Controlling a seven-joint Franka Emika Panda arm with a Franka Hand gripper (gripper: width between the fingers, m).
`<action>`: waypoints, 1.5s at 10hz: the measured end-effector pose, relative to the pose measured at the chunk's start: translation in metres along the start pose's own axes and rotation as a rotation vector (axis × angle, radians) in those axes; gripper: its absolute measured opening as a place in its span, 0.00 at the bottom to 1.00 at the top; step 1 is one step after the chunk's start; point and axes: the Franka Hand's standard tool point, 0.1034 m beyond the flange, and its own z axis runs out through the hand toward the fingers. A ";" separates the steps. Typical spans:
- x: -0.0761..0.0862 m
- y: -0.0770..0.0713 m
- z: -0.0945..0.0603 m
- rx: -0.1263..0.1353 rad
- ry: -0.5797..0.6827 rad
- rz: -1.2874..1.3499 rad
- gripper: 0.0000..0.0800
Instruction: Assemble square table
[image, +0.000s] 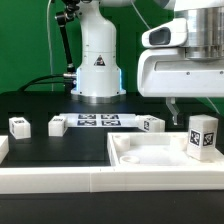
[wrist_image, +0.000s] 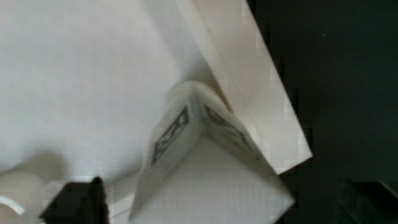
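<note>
The white square slab (image: 150, 157) lies at the front on the exterior view's right. A tagged white leg block (image: 203, 137) stands on its right part. My gripper (image: 192, 108) hangs just above that block, one finger (image: 172, 109) showing. In the wrist view the slab (wrist_image: 89, 90) fills the left of the picture and the leg block (wrist_image: 192, 135) reaches down between my dark fingers (wrist_image: 79, 200). The gripper (wrist_image: 222, 203) is open, its jaws wide apart on either side of the block and holding nothing. Three more leg blocks lie on the black table (image: 19, 124), (image: 56, 125), (image: 152, 123).
The marker board (image: 95, 120) lies in front of the arm's base (image: 97, 65). A long white rail (image: 50, 182) runs along the front edge. Black table (wrist_image: 338, 60) shows beside the slab's edge in the wrist view.
</note>
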 end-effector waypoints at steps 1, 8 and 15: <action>-0.001 -0.001 0.000 0.001 -0.001 -0.071 0.81; -0.002 0.001 0.002 -0.010 -0.003 -0.500 0.81; 0.000 0.004 0.002 -0.020 -0.002 -0.595 0.36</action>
